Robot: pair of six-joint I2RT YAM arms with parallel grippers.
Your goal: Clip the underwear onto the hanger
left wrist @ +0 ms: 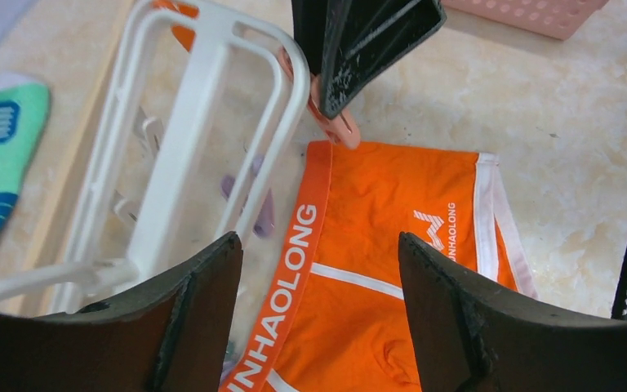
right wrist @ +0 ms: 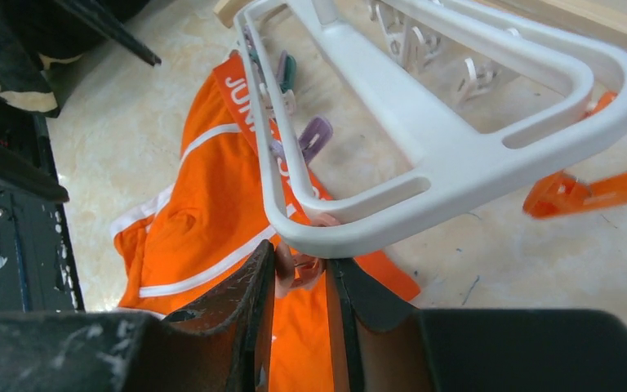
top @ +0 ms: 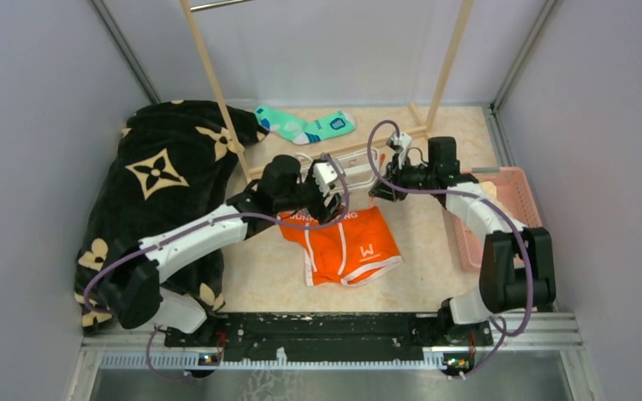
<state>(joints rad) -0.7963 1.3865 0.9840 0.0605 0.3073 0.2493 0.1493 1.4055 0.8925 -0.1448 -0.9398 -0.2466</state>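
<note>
Between the fingers of the right gripper (right wrist: 302, 255) sits a pale pink clip (right wrist: 295, 268), and the jaws are clamped on it. The clip hangs from the rounded end of the white hanger (right wrist: 457, 163), and its tip is at the corner of the waistband; whether it touches the cloth I cannot tell. The left gripper (left wrist: 318, 245) has its jaws wide apart and holds nothing. Below it the orange underwear (left wrist: 375, 204) lies flat on the table (top: 435, 251). Seen from the top view, the underwear is at 6 o'clock from the hanger. A teal sock (top: 305, 125) is at 11 o'clock, a pink basket (top: 518, 188) at 3 o'clock, and a black blanket (top: 167, 175) at 9 o'clock.
</note>
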